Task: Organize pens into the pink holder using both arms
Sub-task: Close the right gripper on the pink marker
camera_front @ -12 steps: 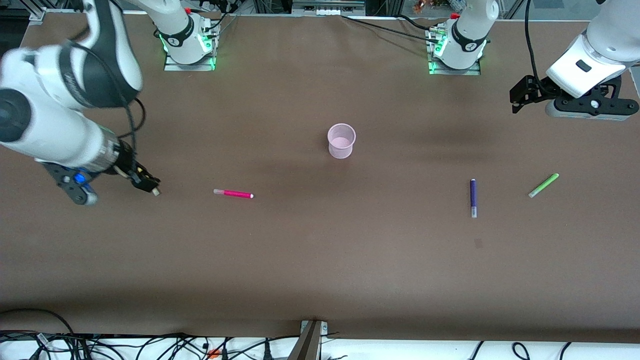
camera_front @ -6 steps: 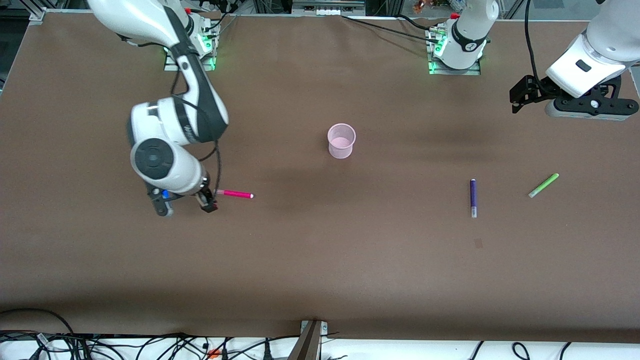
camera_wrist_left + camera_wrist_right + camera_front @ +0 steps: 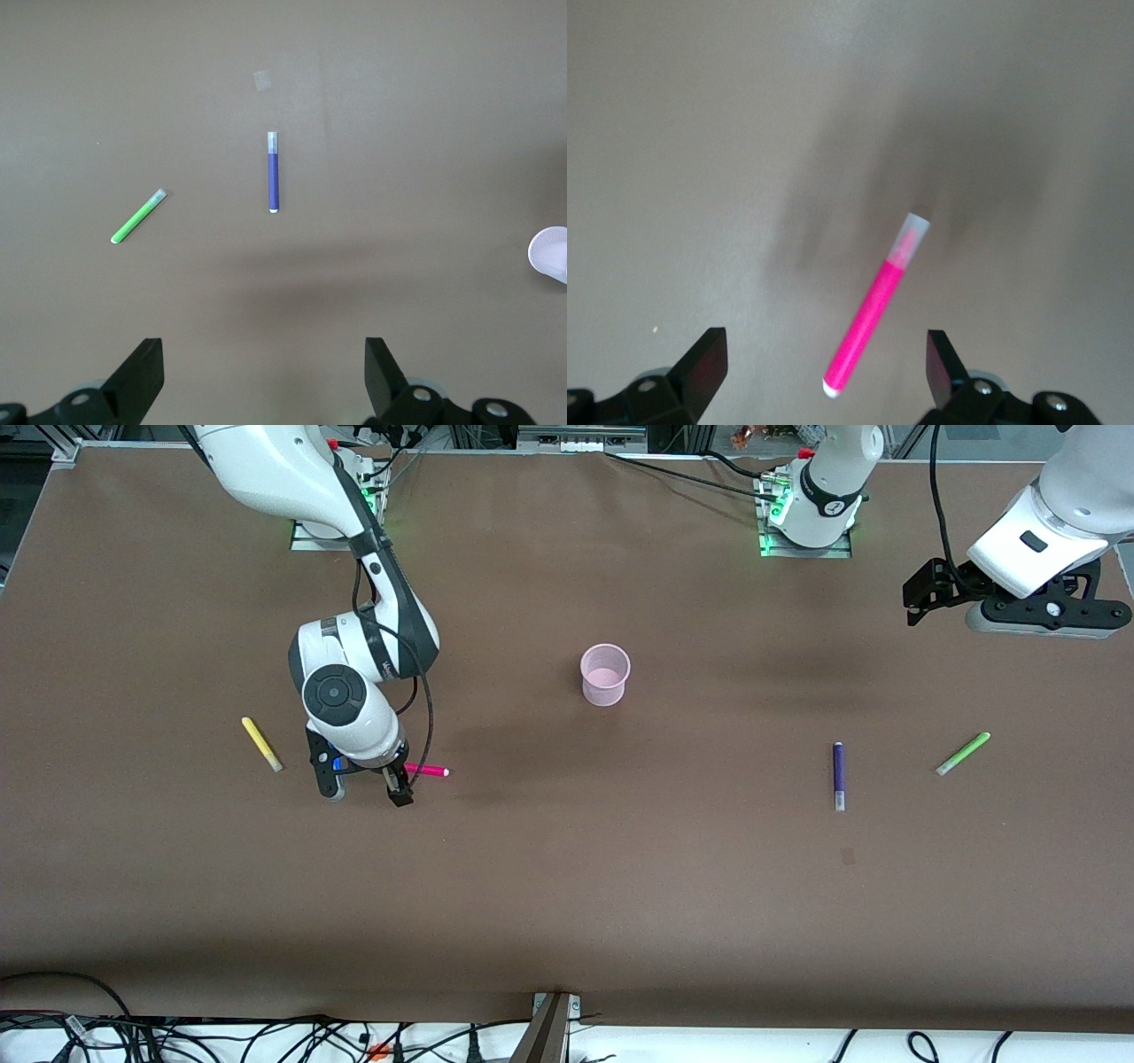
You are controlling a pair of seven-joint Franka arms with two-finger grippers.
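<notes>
1. A wide brown table (image 3: 567, 886) carries a small translucent pale pink plastic cup (image 3: 605, 675) near its middle and four short marker pens lying flat and well apart.
2. The right arm's black two-finger pincer (image 3: 396, 778) hovers low over the clear end of the magenta-pink pen (image 3: 426, 771), its fingers spread wide and empty. From the cup, this pen lies at about eight o'clock in the front view, nearer to the front camera.
3. The pink pen's long axis runs from nine to three o'clock in the front view, clear end toward the right arm's end of the table and coloured tip toward the cup's side. In the right wrist view the pink pen (image 3: 877, 305) lies slanted between the two fingers rather than square to them.
4. To grasp well, I judge the pincer should centre over the pen's middle, turn so its fingers close across the long axis, then come straight down until the tips nearly touch the table.
5. The yellow pen (image 3: 261, 744) lies just toward the right arm's end, slanting from eleven to five o'clock.
6. The left arm waits, its pincer (image 3: 919, 595) held high at its own end of the table, fingers wide and empty in the left wrist view.
7. Below it lie the dark purple pen (image 3: 838, 776), pointing twelve to six, and the lime green pen (image 3: 963, 754), slanting from two to eight o'clock.
</notes>
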